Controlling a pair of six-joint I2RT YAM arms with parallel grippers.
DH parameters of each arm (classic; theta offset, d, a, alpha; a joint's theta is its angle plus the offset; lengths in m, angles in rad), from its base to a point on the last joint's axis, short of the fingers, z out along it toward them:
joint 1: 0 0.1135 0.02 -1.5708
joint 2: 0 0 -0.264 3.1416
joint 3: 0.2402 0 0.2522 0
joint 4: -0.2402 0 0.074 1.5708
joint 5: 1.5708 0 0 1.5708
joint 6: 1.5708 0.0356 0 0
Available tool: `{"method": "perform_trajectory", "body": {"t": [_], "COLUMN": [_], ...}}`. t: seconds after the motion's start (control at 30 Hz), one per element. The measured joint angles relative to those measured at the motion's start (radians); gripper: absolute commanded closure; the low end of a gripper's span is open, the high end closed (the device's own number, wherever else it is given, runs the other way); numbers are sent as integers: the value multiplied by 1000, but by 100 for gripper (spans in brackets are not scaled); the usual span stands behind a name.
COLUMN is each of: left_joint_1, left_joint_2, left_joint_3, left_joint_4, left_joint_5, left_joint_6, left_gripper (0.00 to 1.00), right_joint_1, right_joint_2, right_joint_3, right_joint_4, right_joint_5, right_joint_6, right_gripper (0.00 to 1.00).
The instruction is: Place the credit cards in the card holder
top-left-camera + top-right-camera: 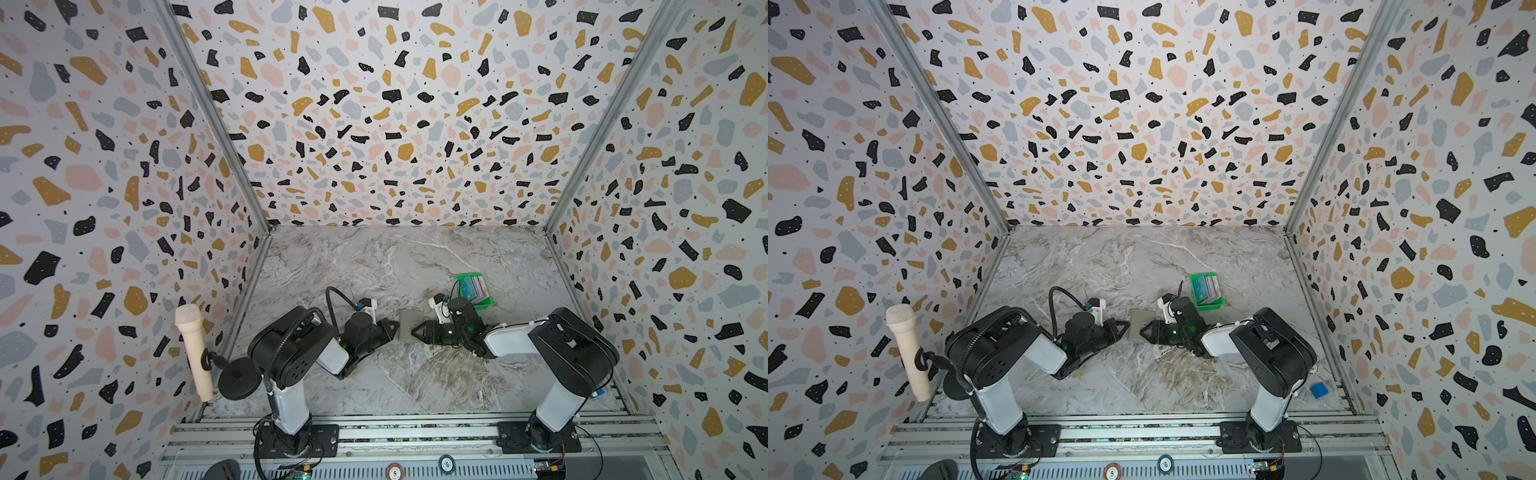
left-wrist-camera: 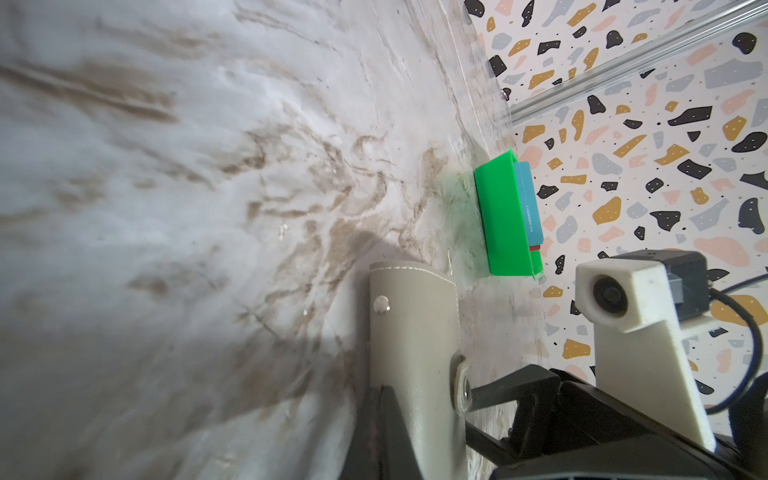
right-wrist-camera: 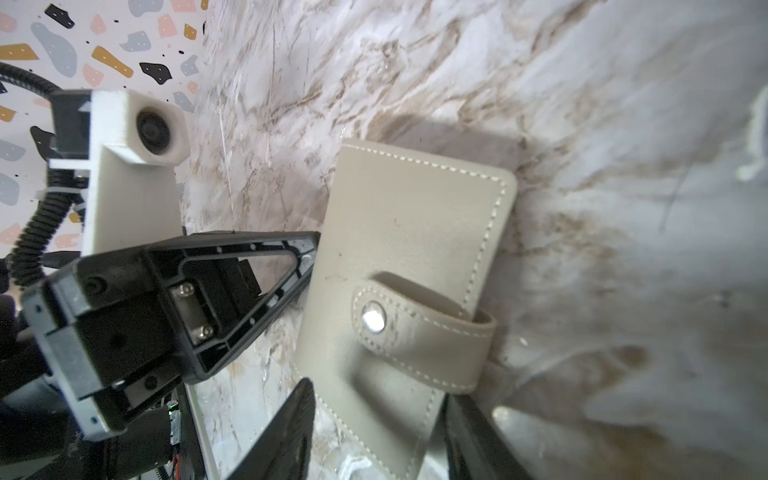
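Observation:
The card holder (image 1: 408,325) (image 1: 1140,325) is a grey-taupe wallet lying closed mid-table between the two arms. Its strap (image 3: 415,340) is unsnapped and raised off the cover. My left gripper (image 1: 395,326) (image 2: 380,419) is shut, and its tips press against the holder's left edge (image 2: 415,332). My right gripper (image 1: 415,332) (image 3: 378,440) is open and straddles the holder's near end, with a gap at one finger (image 3: 286,432). The credit cards (image 1: 476,287) (image 1: 1208,289) (image 2: 528,199) stand on edge in a green tray behind the right gripper.
The green tray (image 1: 465,277) (image 1: 1198,277) (image 2: 498,216) sits right of centre. A microphone on a black stand (image 1: 193,349) leans at the front left. A small blue block (image 1: 1319,390) lies by the right wall. Patterned walls close three sides.

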Motion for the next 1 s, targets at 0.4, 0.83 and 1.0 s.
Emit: {"method": "perform_trajectory", "body": {"t": [0.4, 0.83, 1.0], "left_joint_1": [-1, -5, -6], "left_joint_2": [3, 98, 81], "left_joint_3": [-118, -133, -142], "left_joint_4": [163, 350, 339], "left_joint_5": [45, 104, 111], "left_joint_6": [-110, -224, -231], "left_gripper": [66, 89, 100], "right_joint_1": [0, 21, 29], "right_joint_2": [34, 65, 35], "right_joint_3": [-5, 21, 27], "right_joint_4": [30, 36, -17], "right_joint_5": [15, -45, -31], "right_joint_6": [19, -5, -33], "right_gripper": [78, 79, 71]}}
